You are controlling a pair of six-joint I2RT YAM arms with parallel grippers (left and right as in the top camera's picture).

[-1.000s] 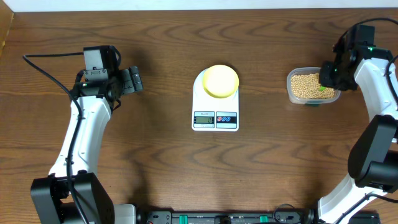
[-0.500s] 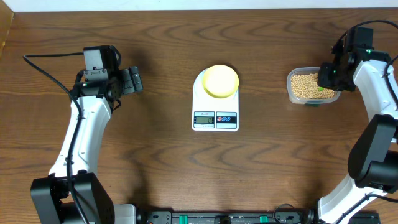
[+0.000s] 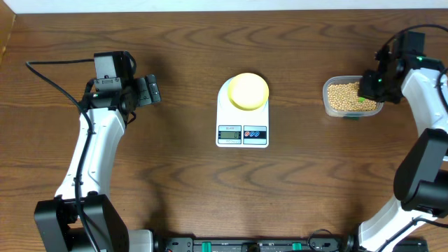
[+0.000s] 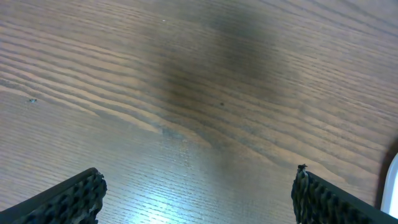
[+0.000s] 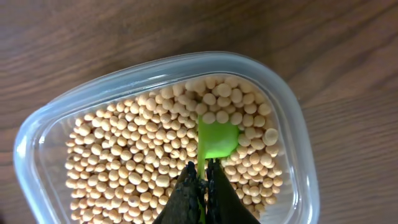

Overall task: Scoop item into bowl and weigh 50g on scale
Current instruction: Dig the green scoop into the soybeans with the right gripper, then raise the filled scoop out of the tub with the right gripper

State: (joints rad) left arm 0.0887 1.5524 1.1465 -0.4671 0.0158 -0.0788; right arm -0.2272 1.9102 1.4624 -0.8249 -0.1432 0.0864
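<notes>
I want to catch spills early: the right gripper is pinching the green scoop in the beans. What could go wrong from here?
1. The right gripper holds the green scoop only by its thin handle; loaded, it might twist or slip.
2. The beans must cross bare table from the clear container to the small bowl on the scale; some could roll off the scoop.

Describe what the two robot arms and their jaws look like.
Both arms have smooth white shells over black joints and black bases. The left arm has a thin black cable running from its wrist. The right arm shows a small green light near its wrist. The jaws are black, and the left wrist view shows them with ridged edges.
</notes>
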